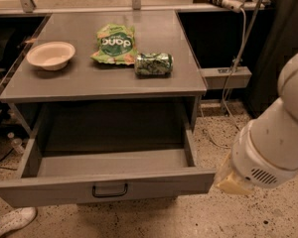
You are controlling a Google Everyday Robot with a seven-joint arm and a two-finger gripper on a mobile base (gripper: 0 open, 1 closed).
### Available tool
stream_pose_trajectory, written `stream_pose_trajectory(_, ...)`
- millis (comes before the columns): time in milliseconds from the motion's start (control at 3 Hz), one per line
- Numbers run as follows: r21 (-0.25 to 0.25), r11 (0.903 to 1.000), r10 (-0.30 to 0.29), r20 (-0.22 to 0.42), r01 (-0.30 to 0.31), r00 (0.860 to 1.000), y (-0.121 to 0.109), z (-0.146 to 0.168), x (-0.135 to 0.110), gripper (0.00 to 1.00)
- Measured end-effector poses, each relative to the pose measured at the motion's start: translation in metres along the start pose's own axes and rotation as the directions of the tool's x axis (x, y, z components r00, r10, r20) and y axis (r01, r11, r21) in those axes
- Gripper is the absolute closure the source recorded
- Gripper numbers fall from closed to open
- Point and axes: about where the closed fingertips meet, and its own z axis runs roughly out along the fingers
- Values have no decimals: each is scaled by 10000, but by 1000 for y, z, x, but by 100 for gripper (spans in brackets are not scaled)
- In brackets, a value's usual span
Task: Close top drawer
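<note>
The top drawer is pulled far out from under the grey table top. Its flat grey front has a small black loop handle at the centre, and its long shallow tray holds nothing. My gripper is in view. Its thick white wrist with yellowish fingers shows at the right, close to the drawer's front right corner.
On the grey table top lie a beige bowl, a green chip bag and a green can on its side. A white cable hangs at the right. The floor is speckled, with a shoe at the lower left.
</note>
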Motion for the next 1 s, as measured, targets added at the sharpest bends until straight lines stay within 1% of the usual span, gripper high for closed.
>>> stream_pose_trajectory(333, -409, 9991, 120, 430, -102, 9990, -6, 56, -17, 100)
stream_pose_trajectory(667, -801, 9965, 313, 742, -253, 9968, -10, 101, -30, 100)
stream_pose_trajectory(1000, -752, 9968, 337, 810, -276, 9961, -12, 102, -31, 100)
